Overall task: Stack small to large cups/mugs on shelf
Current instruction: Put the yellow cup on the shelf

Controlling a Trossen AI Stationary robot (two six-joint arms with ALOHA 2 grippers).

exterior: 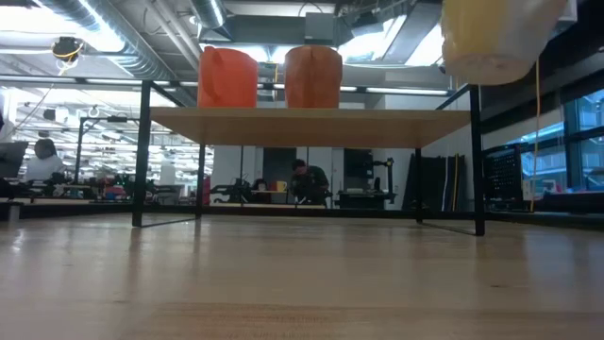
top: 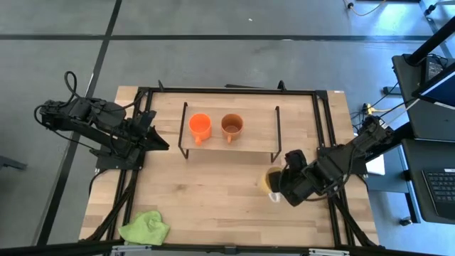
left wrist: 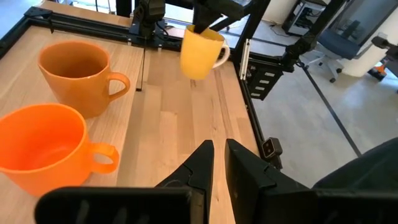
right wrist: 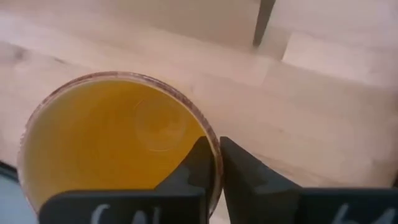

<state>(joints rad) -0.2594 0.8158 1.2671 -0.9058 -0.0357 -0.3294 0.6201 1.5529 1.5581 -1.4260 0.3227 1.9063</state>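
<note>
The bright orange mug [top: 200,126] and the brown mug [top: 232,126] stand upright side by side on the low light-wood shelf [top: 256,135], handles toward the table's near edge. My right gripper [top: 281,186] is shut on the yellow mug [top: 271,181], near the shelf's right near leg. In the low view the yellow mug [exterior: 495,38] hangs higher than the shelf board [exterior: 311,127]. My left gripper [top: 165,146] waits shut and empty just left of the shelf. My right gripper holds the yellow mug by its rim [right wrist: 214,146], one finger inside the mug and one outside. The fingers come from above, pointing down. The mug hangs upright, mouth up, lifted clear of the table, and its white handle [left wrist: 221,56] sticks out sideways.
A lime-green cloth [top: 146,227] lies near the table's near left corner. The shelf board has free room right of the brown mug. The table's black frame [top: 323,128] runs along its edges.
</note>
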